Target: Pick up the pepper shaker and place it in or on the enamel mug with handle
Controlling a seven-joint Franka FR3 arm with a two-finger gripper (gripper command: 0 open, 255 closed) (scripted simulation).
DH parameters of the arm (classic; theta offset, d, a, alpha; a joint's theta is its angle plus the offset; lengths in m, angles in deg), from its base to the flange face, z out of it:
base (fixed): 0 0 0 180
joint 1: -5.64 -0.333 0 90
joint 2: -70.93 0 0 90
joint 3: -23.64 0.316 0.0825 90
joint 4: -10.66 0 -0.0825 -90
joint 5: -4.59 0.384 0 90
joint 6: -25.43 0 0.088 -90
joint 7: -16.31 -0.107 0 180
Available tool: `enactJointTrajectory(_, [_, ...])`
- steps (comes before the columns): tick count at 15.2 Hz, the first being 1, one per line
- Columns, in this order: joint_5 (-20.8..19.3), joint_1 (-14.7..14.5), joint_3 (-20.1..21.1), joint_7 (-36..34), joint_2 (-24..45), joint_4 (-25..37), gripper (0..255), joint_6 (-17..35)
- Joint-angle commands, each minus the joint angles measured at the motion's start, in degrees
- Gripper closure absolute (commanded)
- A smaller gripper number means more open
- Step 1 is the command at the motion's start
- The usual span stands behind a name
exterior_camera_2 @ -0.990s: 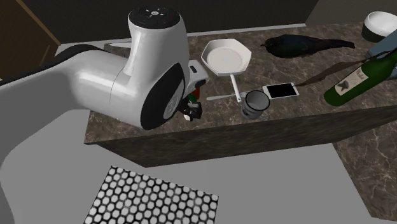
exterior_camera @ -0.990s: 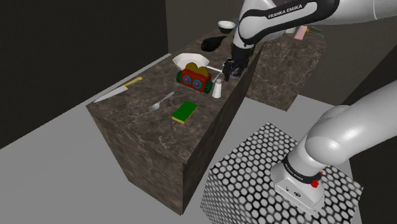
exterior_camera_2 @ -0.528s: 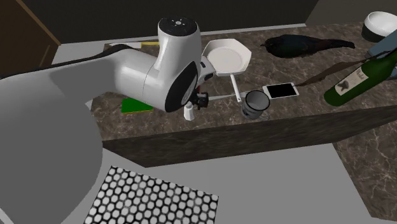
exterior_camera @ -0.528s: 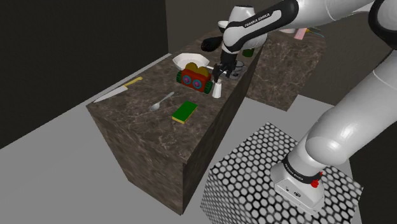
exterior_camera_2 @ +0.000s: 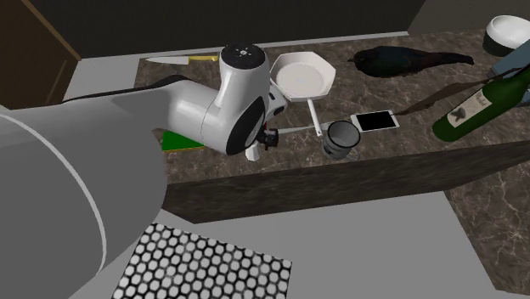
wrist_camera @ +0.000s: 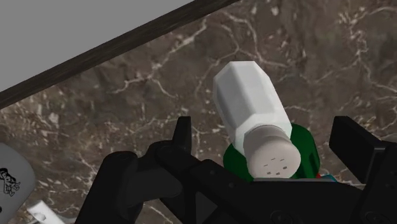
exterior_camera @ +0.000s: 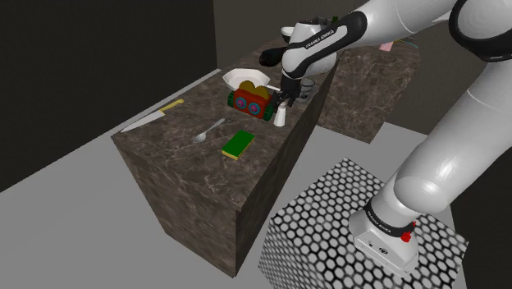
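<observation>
While gripper hovers, wrist view: pepper shaker, holed cap (white), fingers apart.

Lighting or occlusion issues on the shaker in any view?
Shoulder view: dim overall, but the white shaker stands out against the dark counter. Second exterior view: the arm covers the shaker's top, and its lower part pokes out below. Wrist view: even light, no glare, cap holes readable, shaker inside the open tool.

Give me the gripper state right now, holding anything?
Gripper: open, holding nothing; its fingers stand either side of the white pepper shaker without touching it.
</observation>
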State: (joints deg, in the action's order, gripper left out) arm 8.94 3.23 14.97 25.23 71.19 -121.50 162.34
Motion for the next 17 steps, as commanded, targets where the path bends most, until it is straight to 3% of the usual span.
enactJointTrajectory(1, [0.1,0.0,0.0,0.1,0.3,-0.2,0,0.6])
enactJointTrajectory(7, [0.1,0.0,0.0,0.1,0.3,-0.2,0,0.6])
enactJointTrajectory(8, [0.1,0.0,0.0,0.1,0.3,-0.2,255,0.6])
enactJointTrajectory(17, [0.1,0.0,0.0,0.1,0.3,-0.2,255,0.6])
